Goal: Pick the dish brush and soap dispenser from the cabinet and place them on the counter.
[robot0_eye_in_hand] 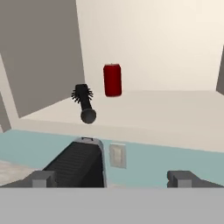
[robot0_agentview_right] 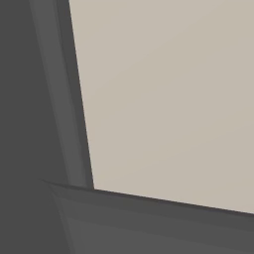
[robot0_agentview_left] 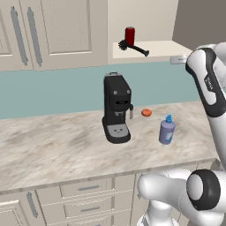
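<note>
Your open cabinet [robot0_agentview_left: 152, 17] holds two things on its cream shelf: the dish brush [robot0_agentview_left: 133, 47] lies flat near the front edge, bristled head toward the back and close beside a red can [robot0_agentview_left: 129, 35] that stands upright behind it. In the hand view the brush [robot0_eye_in_hand: 85, 103] points its handle end out at you over the shelf lip, with the can [robot0_eye_in_hand: 112, 80] just to its right and farther in; the rest of the shelf to the right is bare. The soap dispenser [robot0_agentview_left: 167, 129] is already down on the counter [robot0_agentview_left: 53, 150], upright, to the right of a black coffee machine [robot0_agentview_left: 117, 108], with a small orange object [robot0_agentview_left: 146, 112] lying between them nearer the teal backsplash. The coffee machine stands directly below the cabinet opening, and its top [robot0_eye_in_hand: 78, 164] rises into the lower part of the hand view, beside a pale wall socket [robot0_eye_in_hand: 117, 155]. Your gripper [robot0_eye_in_hand: 113, 178] faces the shelf from in front of and slightly above it, fingers spread wide with nothing between them. You will find no readable writing on the can, the bottle or the machine.
</note>
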Controlling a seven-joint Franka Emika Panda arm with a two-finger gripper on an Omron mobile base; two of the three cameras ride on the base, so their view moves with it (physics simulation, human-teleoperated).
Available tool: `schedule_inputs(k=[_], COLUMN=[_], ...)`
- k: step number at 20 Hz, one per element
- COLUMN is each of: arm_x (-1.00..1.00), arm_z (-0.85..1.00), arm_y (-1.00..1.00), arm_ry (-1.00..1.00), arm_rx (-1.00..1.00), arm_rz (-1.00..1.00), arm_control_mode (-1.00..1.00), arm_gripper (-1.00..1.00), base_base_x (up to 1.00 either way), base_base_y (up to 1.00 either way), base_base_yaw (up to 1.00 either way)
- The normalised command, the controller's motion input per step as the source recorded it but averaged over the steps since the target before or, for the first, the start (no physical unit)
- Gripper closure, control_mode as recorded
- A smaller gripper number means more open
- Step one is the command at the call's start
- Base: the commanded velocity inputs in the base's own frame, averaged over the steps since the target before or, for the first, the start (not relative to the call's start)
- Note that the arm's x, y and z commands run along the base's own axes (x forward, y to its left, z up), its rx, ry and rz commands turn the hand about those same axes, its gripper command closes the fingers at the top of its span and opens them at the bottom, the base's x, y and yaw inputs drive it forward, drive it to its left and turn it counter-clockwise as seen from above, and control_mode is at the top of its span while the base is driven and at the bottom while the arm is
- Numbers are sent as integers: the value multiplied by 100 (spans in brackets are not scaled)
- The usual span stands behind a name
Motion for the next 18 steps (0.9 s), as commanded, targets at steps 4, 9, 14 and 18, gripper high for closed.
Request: schedule_inputs(k=[4,9,14,18], arm_x=[28,38,42,21], arm_z=[44,13,4,17], arm_y=[2,8,10,4], arm_ry=[4,0,0,5], arm_rx=[-1,-4,-3,0], arm_rz=[0,0,0,0], arm_control_mode=[-100,-100,-100,-100], arm_gripper=[-100,-100,-100,-100], base_base_x=[0,0,0,0], base_base_y=[0,0,0,0], base_base_yaw=[0,0,0,0])
